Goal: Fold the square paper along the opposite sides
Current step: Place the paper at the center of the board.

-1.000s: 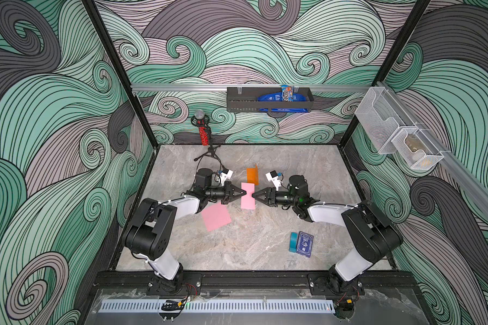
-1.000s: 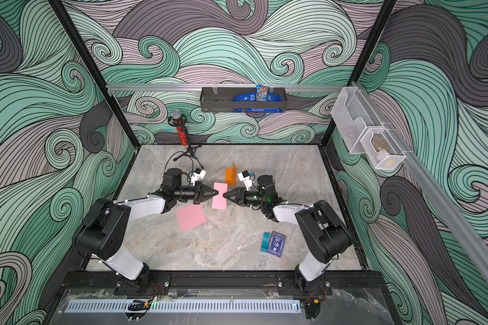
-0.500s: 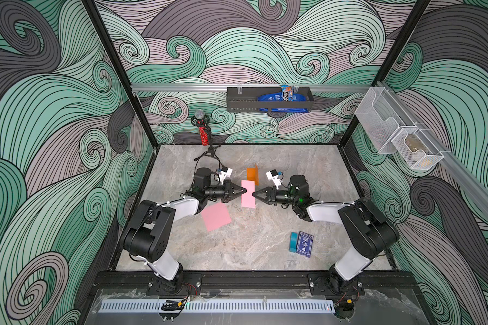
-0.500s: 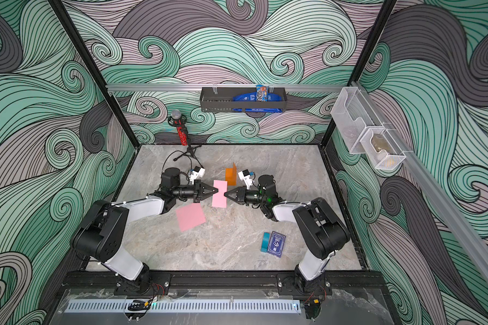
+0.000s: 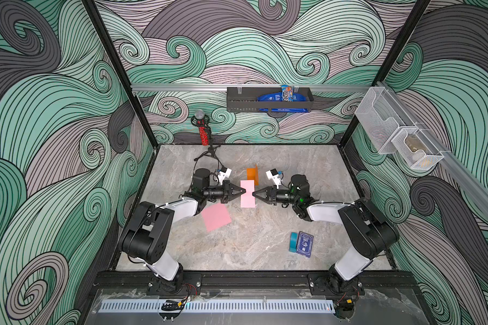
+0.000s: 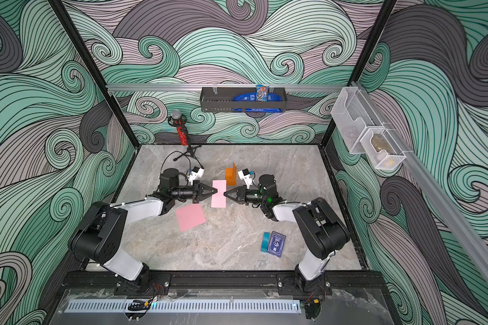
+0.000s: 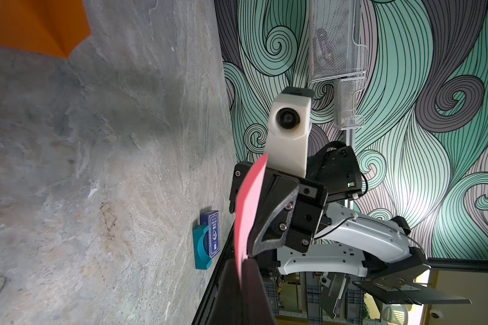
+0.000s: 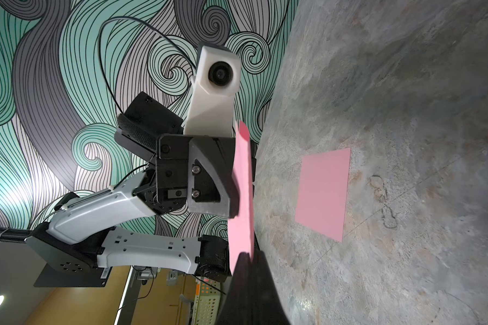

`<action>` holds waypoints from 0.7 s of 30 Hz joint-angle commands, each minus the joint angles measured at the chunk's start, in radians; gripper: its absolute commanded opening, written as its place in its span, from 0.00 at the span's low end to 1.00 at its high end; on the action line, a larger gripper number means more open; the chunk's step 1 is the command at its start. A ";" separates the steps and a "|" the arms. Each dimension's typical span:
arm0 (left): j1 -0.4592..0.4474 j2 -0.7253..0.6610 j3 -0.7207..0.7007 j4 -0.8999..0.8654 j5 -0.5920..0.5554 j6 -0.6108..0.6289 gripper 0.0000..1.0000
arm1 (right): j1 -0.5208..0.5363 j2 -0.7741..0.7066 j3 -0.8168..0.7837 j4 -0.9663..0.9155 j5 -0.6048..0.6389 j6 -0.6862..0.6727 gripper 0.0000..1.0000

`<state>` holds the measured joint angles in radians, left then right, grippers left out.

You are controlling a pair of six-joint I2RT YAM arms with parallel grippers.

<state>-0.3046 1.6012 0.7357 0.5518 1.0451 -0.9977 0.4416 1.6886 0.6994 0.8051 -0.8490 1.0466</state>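
A light pink paper [image 5: 247, 194] [image 6: 219, 194], folded into a narrow rectangle, hangs just above the table between my two grippers. My left gripper [image 5: 243, 191] [image 6: 215, 191] is shut on its left edge. My right gripper [image 5: 254, 194] [image 6: 225, 194] is shut on its right edge. In the left wrist view the paper [image 7: 250, 208] runs edge-on into my left gripper [image 7: 244, 263]. In the right wrist view the sheet [image 8: 241, 191] ends between the shut jaws of my right gripper [image 8: 248, 254]. A flat pink square paper [image 5: 216, 216] [image 6: 190, 216] [image 8: 323, 194] lies on the table under the left arm.
An orange folded paper [image 5: 252, 174] [image 6: 231, 176] [image 7: 34, 25] stands just behind the held sheet. A blue card box with a teal holder [image 5: 302, 244] [image 6: 273, 244] [image 7: 206, 239] lies at the front right. A red microphone on a tripod [image 5: 203, 132] stands at the back left.
My right gripper's jaws still hold the right edge of the light pink paper. Both arms and the paper have stayed almost in place.
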 commanded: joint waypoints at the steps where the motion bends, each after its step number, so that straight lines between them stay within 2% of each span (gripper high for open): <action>1: 0.027 -0.035 0.005 -0.055 -0.001 0.054 0.26 | -0.033 -0.027 0.039 -0.127 -0.004 -0.097 0.00; 3: 0.030 -0.051 0.020 -0.132 -0.025 0.114 0.44 | -0.055 -0.030 0.072 -0.253 0.004 -0.182 0.00; 6: 0.032 -0.080 0.065 -0.348 -0.115 0.270 0.58 | -0.109 -0.012 0.129 -0.397 0.029 -0.295 0.00; 8: 0.032 -0.099 0.072 -0.441 -0.175 0.337 0.59 | -0.157 0.017 0.159 -0.441 0.050 -0.332 0.00; 14: 0.025 -0.164 -0.011 -0.481 -0.274 0.390 0.59 | -0.264 0.188 0.387 -0.686 0.183 -0.518 0.00; 21: 0.019 -0.173 -0.042 -0.509 -0.313 0.414 0.59 | -0.335 0.435 0.725 -0.898 0.244 -0.636 0.02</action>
<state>-0.2775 1.4425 0.6949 0.0860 0.7685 -0.6334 0.1200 2.0743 1.3296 0.0498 -0.6559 0.5091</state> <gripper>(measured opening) 0.590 0.042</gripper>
